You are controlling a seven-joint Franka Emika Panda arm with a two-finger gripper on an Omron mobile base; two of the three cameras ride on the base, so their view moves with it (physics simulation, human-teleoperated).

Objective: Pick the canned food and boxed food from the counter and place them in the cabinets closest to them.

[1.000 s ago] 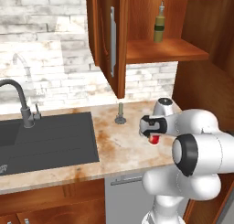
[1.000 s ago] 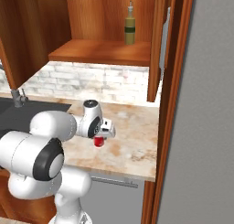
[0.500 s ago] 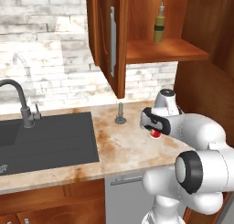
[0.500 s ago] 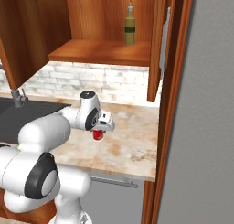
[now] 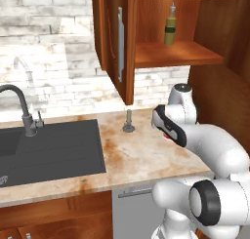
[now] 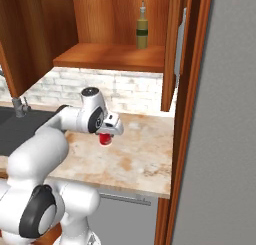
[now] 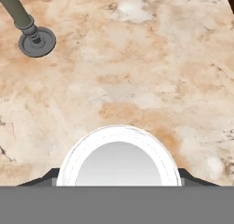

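Fingers (image 6: 106, 134) clamped on the can (image 6: 105, 138), held just above the surface (image 6: 135, 161), below the open cabinet (image 6: 112, 56). Hand view: can's white top (image 7: 119, 157) sits between the finger tips. Judgement: lift straight up first, clear the shelf's front edge, then move in. Keep the can upright and set it well apart from the green bottle (image 6: 142, 33).

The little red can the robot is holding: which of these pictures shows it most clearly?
The right base view: the canned food hangs red and side-on under the gripper, above the counter. The hand view gives just its silvery-white top between the fingertips. The left base view shows a red sliver behind the hand.
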